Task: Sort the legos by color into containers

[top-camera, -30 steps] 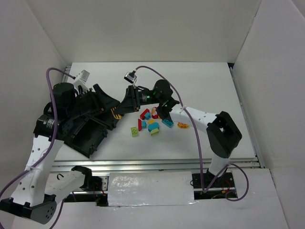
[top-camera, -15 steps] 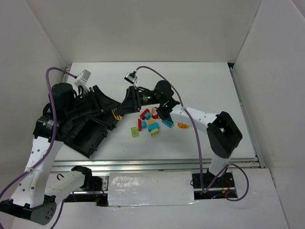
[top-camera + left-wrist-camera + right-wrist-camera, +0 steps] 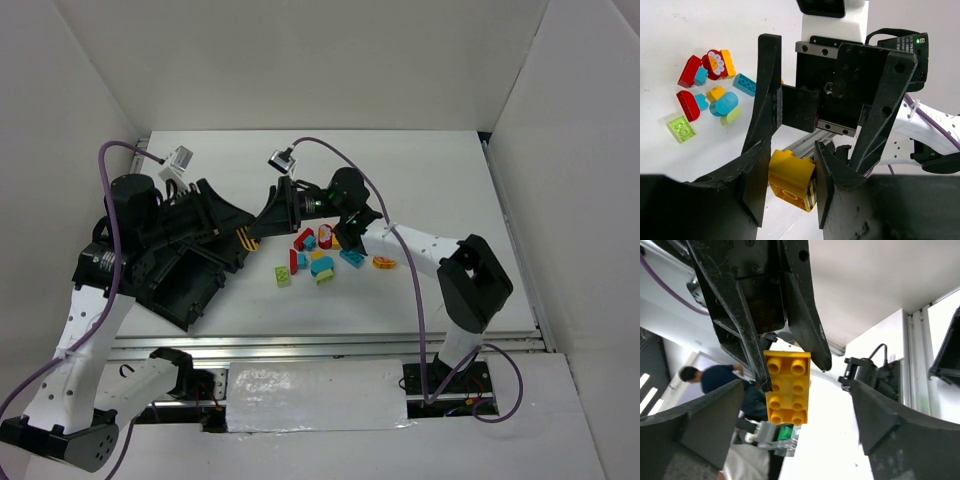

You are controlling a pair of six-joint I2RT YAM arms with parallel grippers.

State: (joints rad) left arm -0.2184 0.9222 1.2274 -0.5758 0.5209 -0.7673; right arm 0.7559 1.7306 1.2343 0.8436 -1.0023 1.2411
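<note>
A yellow brick (image 3: 790, 176) is pinched between the fingers of my left gripper (image 3: 790, 186), which is shut on it above the table. My right gripper (image 3: 796, 426) faces it with jaws wide open on either side of the same yellow brick (image 3: 787, 387), not touching it. In the top view the two grippers, left (image 3: 238, 241) and right (image 3: 262, 225), meet just right of the black tray (image 3: 183, 287), which is tilted and partly hidden under the left arm. Loose legos lie in a cluster: red (image 3: 301, 238), cyan (image 3: 322, 268), lime green (image 3: 284, 276), orange (image 3: 383, 262).
White walls enclose the table on three sides. The left wrist view shows the lego cluster (image 3: 710, 95) at upper left. The right arm's purple cable (image 3: 420, 300) loops over the table's right part.
My right gripper has opened and let go of the yellow brick, which stays in the left gripper. Both arms have barely moved.
</note>
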